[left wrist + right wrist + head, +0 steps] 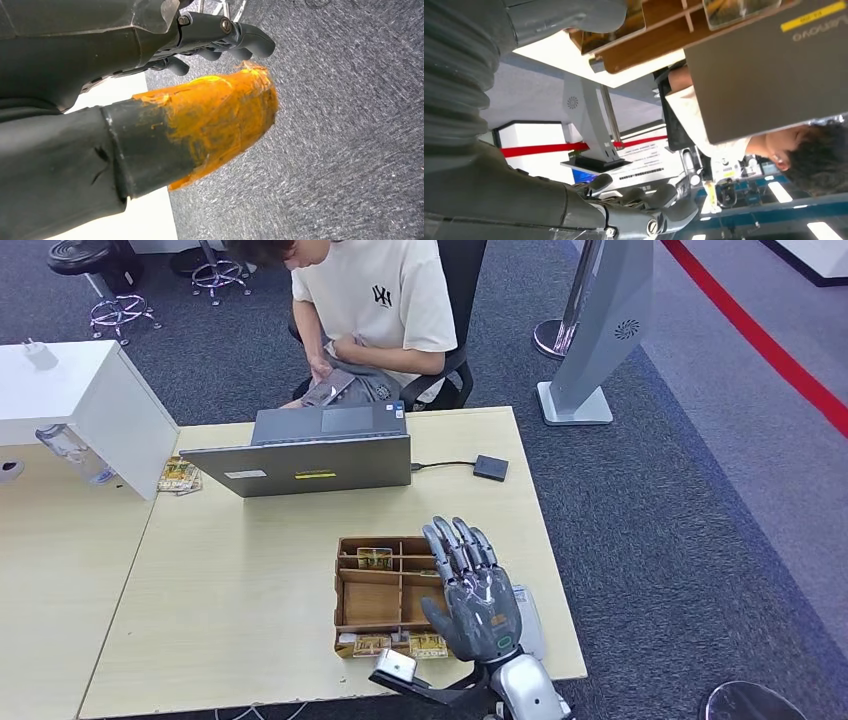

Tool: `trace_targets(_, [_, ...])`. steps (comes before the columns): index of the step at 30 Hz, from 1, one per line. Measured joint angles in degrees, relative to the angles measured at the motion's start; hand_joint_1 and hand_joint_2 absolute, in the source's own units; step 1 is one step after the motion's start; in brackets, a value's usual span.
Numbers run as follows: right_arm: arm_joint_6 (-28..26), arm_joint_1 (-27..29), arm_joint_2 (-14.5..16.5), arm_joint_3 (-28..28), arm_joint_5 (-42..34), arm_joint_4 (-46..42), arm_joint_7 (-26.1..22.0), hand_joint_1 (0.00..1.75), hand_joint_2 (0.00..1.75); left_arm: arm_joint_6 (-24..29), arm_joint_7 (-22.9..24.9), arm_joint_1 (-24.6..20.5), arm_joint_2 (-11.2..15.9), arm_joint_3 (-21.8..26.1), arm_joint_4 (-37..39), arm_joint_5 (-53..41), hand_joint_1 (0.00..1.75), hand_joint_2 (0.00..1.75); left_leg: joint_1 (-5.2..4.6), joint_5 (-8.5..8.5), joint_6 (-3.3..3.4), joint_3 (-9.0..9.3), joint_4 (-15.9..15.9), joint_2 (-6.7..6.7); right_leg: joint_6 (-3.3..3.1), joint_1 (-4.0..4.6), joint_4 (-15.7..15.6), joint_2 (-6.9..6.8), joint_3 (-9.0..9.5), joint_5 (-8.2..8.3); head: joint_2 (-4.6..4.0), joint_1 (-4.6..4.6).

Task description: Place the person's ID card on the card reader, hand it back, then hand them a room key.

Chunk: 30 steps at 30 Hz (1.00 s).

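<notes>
Grey "Lenovo" laptop [318,466], yellow sticker, behind wooden tray [372,602].

A pale wood tabletop [250,580] is seen at the centre of the frame, with a brown wooden tray [372,602] on it. A grey laptop [315,462] carries a yellow strip. The carpet [680,530] is speckled dark grey, crossed by a red stripe [760,335] at upper right. The right hand [470,595] is dark grey with silver. A cream T-shirt [385,300] is worn by the person.

Laptop [312,452] behind wooden organizer [385,596]
</notes>
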Motion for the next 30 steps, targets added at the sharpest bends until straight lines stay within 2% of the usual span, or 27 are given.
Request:
trace_targets(3, [0.0, -0.1, -0.7, 1.0, 0.1, 0.8, 0.6, 0.51, 1.75, 0.0, 0.0, 0.0, 0.0, 0.0, 0.0, 0.0, 0.0, 0.0, 0.0, 0.0, 0.0, 0.0, 0.0, 0.0, 0.0, 0.0, 0.0, 0.0, 0.0, 0.0, 0.0, 0.0])
trace_targets(8, [0.0, -0.1, -1.3, 1.9, 0.1, 1.6, 0.8, 0.51, 1.75, 0.0, 0.0, 0.0, 0.0, 0.1, 0.0, 0.0, 0.0, 0.0, 0.01, 0.0, 0.0, 0.0, 0.0, 0.0, 0.0, 0.0, 0.0, 0.0, -0.01, -0.01, 0.0, 0.0])
trace_targets(15, [0.0, -0.1, -1.8, 2.5, 0.2, 2.1, 1.2, 0.69, 1.75, 0.0, 0.0, 0.0, 0.0, 0.2, 0.0, 0.0, 0.0, 0.0, 0.0, 0.0, 0.0, 0.0, 0.0, 0.0, 0.0, 0.0, 0.0, 0.0, 0.0, 0.0, 0.0, 0.0])
trace_targets(20, [0.0, -0.4, -1.9, 2.6, 0.4, 2.4, 2.1, 0.68, 1.75, 0.0, 0.0, 0.0, 0.0, 0.4, 0.0, -0.1, 0.0, 0.0, 0.0, 0.0, 0.0, 0.0, 0.0, 0.0, 0.0, 0.0, 0.0, 0.0, 0.0, 0.0, 0.0, 0.0])
trace_targets(24, [0.0, -1.0, -2.1, 2.9, 0.4, 2.8, 3.5, 0.81, 1.75, -0.1, 0.0, 0.0, 0.0, 0.4, 0.0, -0.1, 0.0, 0.0, 0.0, 0.0, 0.0, 0.0, 0.0, 0.0, 0.0, 0.0, 0.0, 0.0, 0.0, 0.0, 0.0, 0.0])
trace_targets(28, [0.0, -1.6, -2.5, 3.0, 0.3, 3.2, 4.6, 0.79, 1.75, -0.1, 0.0, 0.0, 0.0, 0.4, 0.0, -0.2, 0.0, 0.0, 0.0, 0.0, 0.0, 0.0, 0.0, 0.0, 0.0, 0.0, 0.0, 0.0, 0.0, 0.0, 0.0, 0.0])
trace_targets(30, [0.0, -1.9, -2.6, 3.0, 0.2, 3.4, 4.8, 0.85, 1.75, -0.2, 0.0, 0.0, 0.0, 0.5, 0.0, -0.2, 0.0, 0.0, 0.0, 0.0, 0.0, 0.0, 0.0, 0.0, 0.0, 0.0, 0.0, 0.0, 0.0, 0.0, 0.0, 0.0])
